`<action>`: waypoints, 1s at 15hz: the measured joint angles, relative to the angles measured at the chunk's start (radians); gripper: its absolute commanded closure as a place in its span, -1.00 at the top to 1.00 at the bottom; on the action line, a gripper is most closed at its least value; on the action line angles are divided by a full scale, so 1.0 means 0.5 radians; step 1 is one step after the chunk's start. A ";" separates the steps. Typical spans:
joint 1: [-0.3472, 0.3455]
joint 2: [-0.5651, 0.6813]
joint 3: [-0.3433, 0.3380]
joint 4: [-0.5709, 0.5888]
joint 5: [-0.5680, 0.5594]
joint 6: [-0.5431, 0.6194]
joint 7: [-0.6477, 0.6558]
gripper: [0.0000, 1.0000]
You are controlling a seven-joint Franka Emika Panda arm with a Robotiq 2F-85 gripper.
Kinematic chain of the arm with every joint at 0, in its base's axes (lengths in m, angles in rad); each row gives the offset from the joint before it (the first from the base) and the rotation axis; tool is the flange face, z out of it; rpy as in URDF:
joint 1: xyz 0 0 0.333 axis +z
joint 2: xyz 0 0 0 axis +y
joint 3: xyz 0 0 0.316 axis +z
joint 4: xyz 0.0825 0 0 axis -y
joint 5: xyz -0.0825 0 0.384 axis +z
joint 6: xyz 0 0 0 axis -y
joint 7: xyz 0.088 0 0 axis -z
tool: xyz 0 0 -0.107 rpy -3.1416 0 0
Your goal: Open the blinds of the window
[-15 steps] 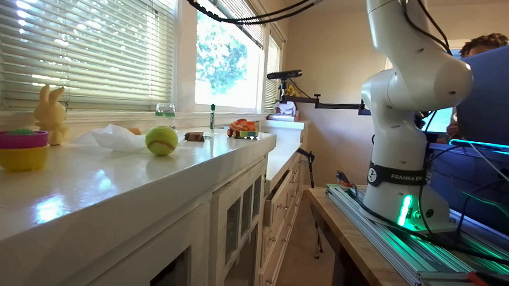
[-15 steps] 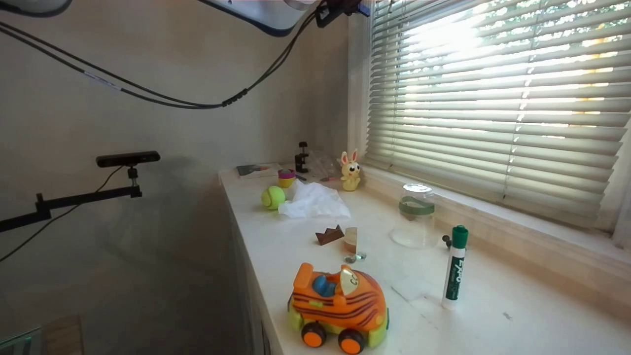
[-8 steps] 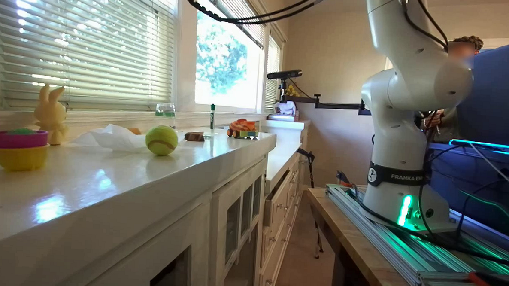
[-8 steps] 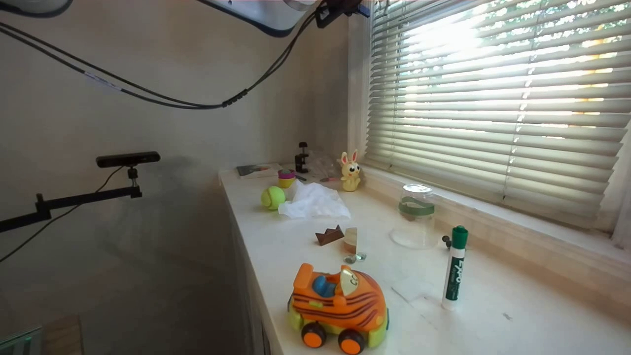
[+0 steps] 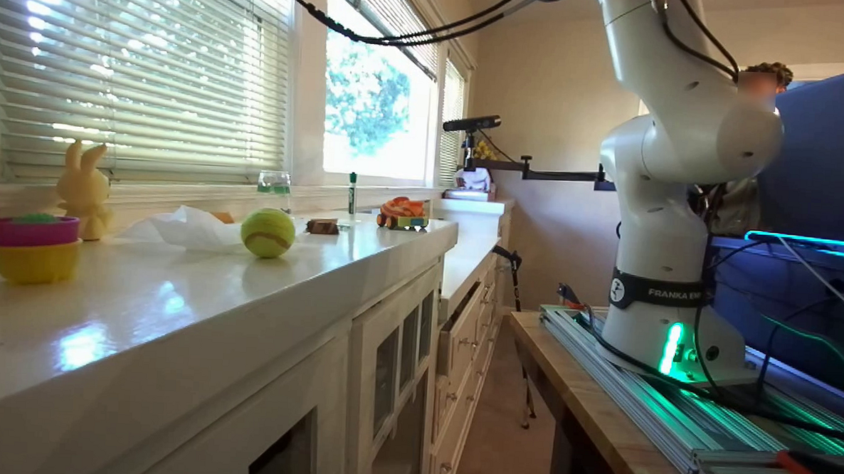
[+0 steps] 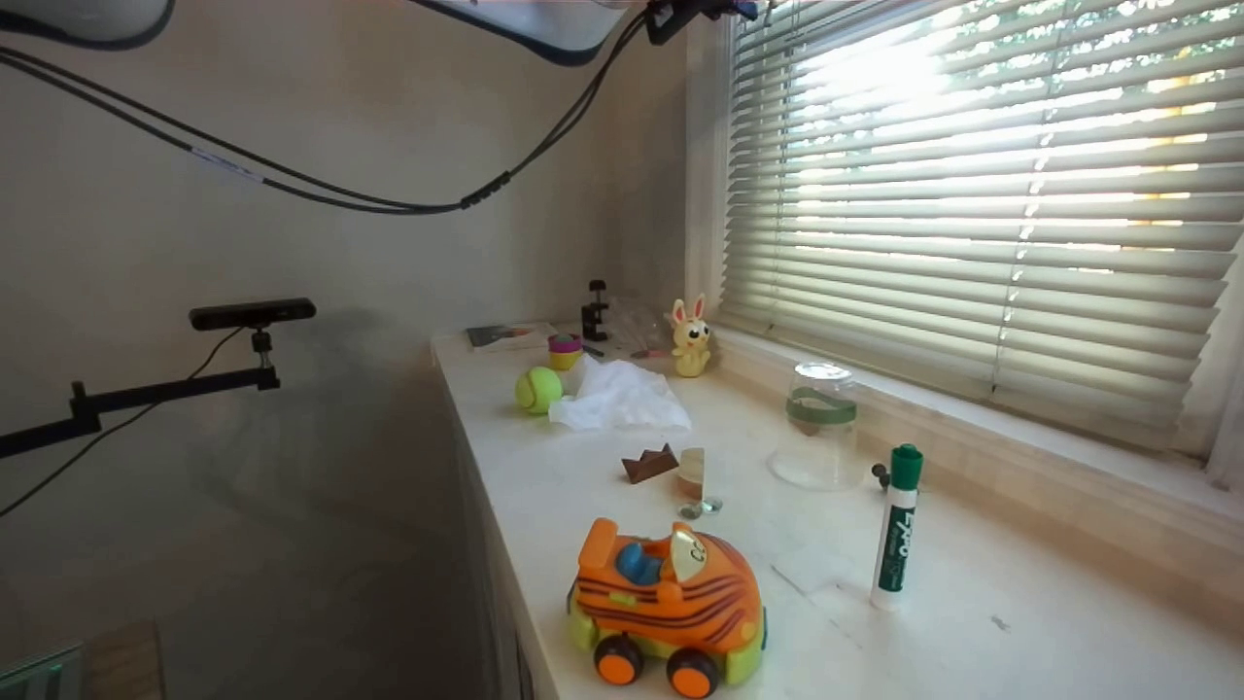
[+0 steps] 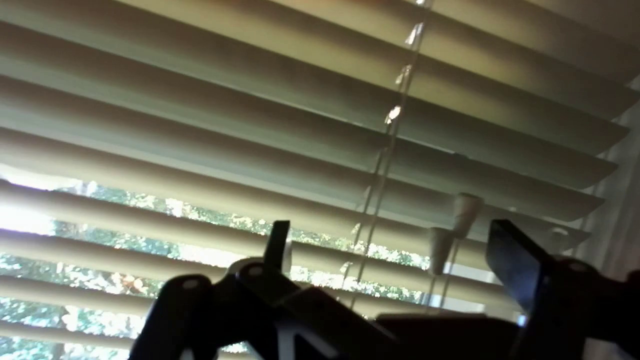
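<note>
Wrist view, lower part of the frame: nearest is the gripper [image 7: 389, 227], its two dark fingers [image 7: 515, 262] spread wide, one left of centre, one toward the lower right. Between them show two pale cone-shaped pulls [image 7: 440, 250] on thin cords [image 7: 449, 272], nearer the finger on the right; whether either pull touches it cannot be told. Behind gripper and pulls, the blinds [image 7: 225, 125] fill most of the frame, their slats slanting from upper left to lower right.

In an exterior view, nearest first, an orange toy car [image 6: 671, 608] stands at lower centre, then a green-capped marker [image 6: 895, 530] upright to its right, a clear cup [image 6: 821, 442] and a rabbit figure [image 6: 691, 342] farther back. The robot arm [image 6: 559, 29] is cut off by the top edge, its dark end at the left edge of the blinds, which hang lowered at upper right in the white-framed window [image 6: 707, 209]. Greenery [image 7: 30, 267] shows through gaps at the wrist view's lower left.
</note>
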 measured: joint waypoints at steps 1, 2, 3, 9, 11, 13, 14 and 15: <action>-0.018 0.018 -0.002 0.044 0.002 -0.007 0.000 1.00; -0.036 0.035 0.004 0.083 0.012 -0.010 0.000 1.00; -0.052 0.053 0.018 0.116 0.023 -0.010 0.000 1.00; -0.106 0.124 0.174 0.194 0.116 -0.010 -0.002 1.00; -0.126 0.137 0.224 0.213 0.145 -0.010 -0.002 1.00; -0.149 0.147 0.258 0.237 0.161 -0.010 -0.002 1.00; -0.160 0.151 0.271 0.251 0.163 -0.010 -0.002 1.00; -0.169 0.155 0.277 0.264 0.163 -0.010 -0.002 0.97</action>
